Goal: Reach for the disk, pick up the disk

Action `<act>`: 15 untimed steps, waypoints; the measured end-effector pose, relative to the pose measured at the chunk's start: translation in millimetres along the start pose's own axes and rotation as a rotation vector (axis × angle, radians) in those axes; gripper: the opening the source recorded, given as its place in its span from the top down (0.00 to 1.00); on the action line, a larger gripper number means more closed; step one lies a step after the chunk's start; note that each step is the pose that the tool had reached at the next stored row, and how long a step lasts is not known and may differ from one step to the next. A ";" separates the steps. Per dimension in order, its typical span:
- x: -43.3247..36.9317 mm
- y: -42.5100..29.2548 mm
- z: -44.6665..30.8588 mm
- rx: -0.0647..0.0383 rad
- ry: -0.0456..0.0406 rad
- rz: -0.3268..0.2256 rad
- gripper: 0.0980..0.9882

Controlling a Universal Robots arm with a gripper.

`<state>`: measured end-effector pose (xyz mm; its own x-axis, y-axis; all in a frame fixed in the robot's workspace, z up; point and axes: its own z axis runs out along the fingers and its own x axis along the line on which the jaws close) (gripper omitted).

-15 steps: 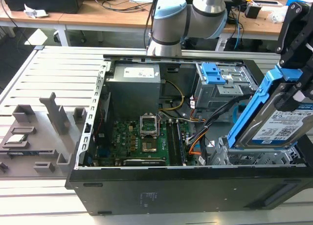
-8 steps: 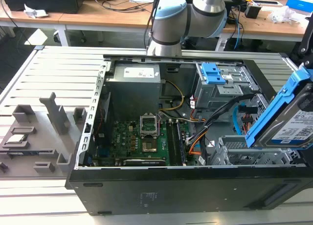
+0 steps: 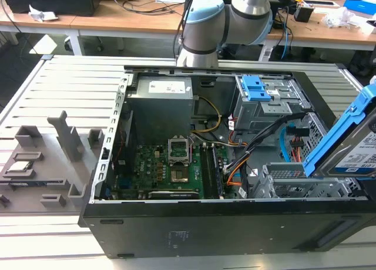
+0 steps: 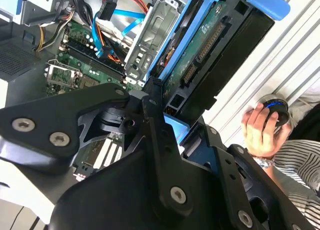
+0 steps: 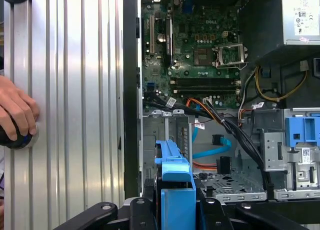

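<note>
My hand [image 5: 172, 210] around the disk [image 3: 352, 144] above the computer case [image 3: 205, 223], case on the counter [image 3: 70, 88], holders [image 3: 64, 135] at the exterior view's left

— What is cut off in the exterior view?
— The disk [image 3: 352, 147] is clipped by that view's right edge.
— And in the second wrist view?
— The disk's lower end is hidden behind the gripper [image 4: 167, 125]; the jaws' contact cannot be made out.

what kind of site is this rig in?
Likely a robotics or electronics lab. An open computer case lies on a slatted metal bench with grey fixtures, cluttered desks stand behind, and the tool grips the disk.
</note>
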<state>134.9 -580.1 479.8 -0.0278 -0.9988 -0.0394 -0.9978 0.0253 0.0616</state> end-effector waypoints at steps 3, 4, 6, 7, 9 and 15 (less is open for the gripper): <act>0.0 0.1 0.0 0.000 -0.0002 0.000 0.70; 0.1 1.1 0.2 0.000 -0.0003 0.000 0.70; 0.2 4.6 0.5 0.000 -0.0002 0.000 0.70; 0.3 7.6 0.9 0.000 -0.0002 0.000 0.70; 0.4 11.6 1.3 0.000 -0.0002 0.000 0.70; 0.6 20.4 2.2 0.000 -0.0001 0.000 0.70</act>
<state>114.4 -580.1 478.8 -0.0277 -0.9988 -0.0395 -0.9978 0.0253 0.0615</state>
